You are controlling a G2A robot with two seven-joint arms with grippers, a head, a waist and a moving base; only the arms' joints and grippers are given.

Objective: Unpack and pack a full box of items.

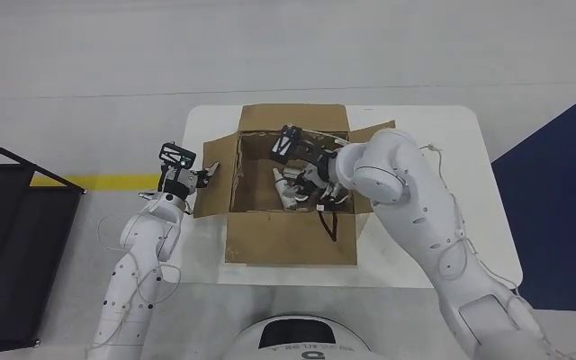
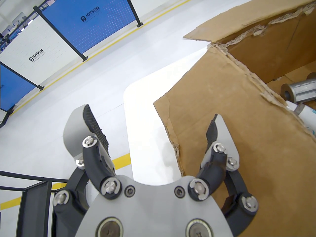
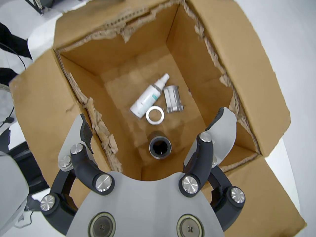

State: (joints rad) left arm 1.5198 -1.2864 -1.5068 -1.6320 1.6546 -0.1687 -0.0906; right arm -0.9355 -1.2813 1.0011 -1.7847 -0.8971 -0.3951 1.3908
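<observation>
My right gripper (image 3: pixel 153 120) hung over the open cardboard box (image 3: pixel 138 57), jaws spread and empty.
On the box floor directly below lay a smooth white spray bottle (image 3: pixel 148 97), long axis slanting away nozzle-first, with a metal ring (image 3: pixel 155 115), a ribbed grey spool (image 3: pixel 174 99) and a black tube (image 3: pixel 160 147) close by. My left gripper (image 2: pixel 151 119), also spread, stood outside at a torn flap, so the right arm was nearer.

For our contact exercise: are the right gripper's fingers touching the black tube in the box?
Apart. The right wrist view shows the right gripper with open fingers either side of the black tube, box cardboard between.
</observation>
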